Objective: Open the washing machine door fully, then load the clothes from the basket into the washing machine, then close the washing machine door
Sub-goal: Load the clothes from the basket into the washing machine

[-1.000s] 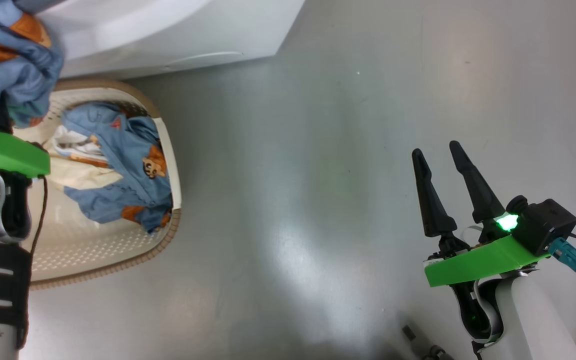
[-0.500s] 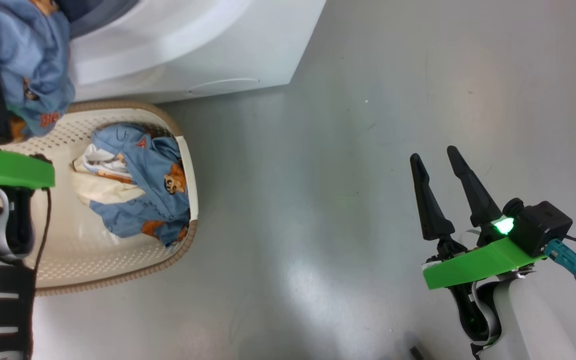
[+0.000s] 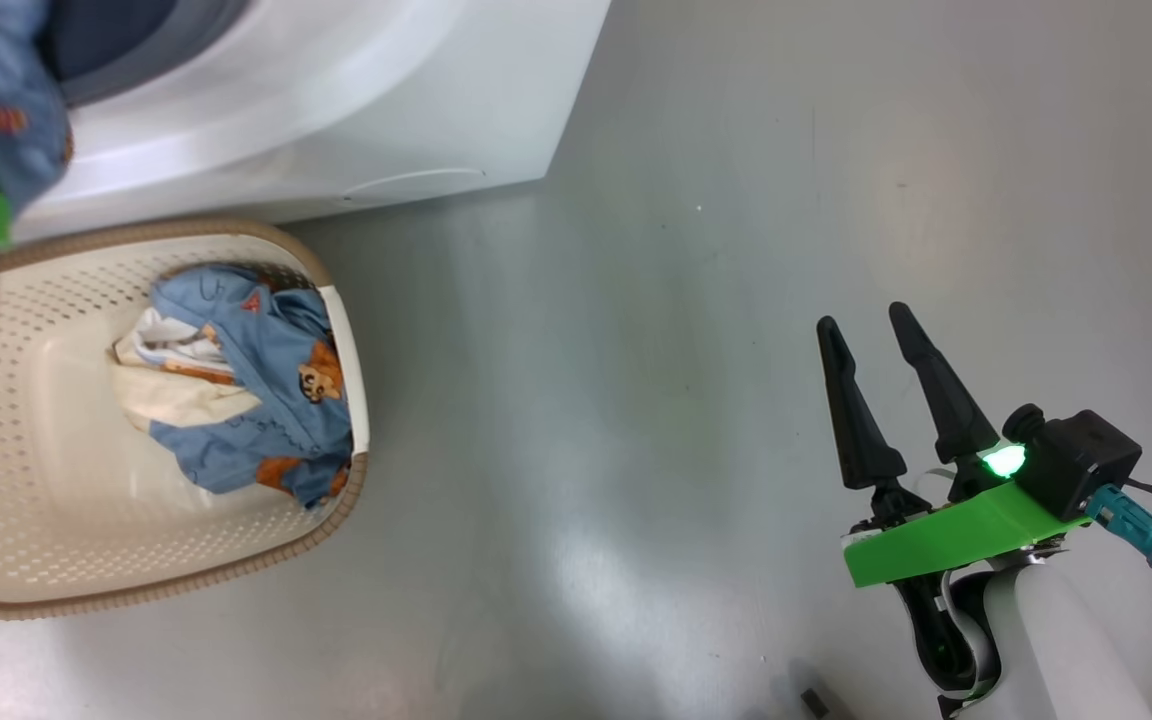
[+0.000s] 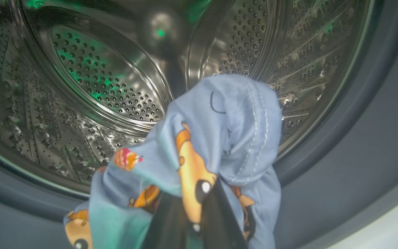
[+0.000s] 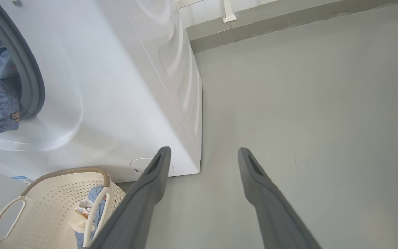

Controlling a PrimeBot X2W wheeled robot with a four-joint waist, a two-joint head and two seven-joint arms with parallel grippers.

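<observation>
left hand (image 4: 195, 200): gripping clothes (image 4: 219, 131) at drum (image 4: 98, 79) mouth | right hand (image 3: 864, 320): hanging open over floor (image 3: 636, 400), right of basket (image 3: 56, 480)

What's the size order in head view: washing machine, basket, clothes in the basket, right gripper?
1. basket and washing machine: similar spread; the machine is cut off by the frame, so unranked.
2. clothes in the basket.
3. right gripper, though nearest the camera.

Head downward; left wrist near drum (image 4: 81, 86); right shares basket (image 3: 56, 480).
</observation>
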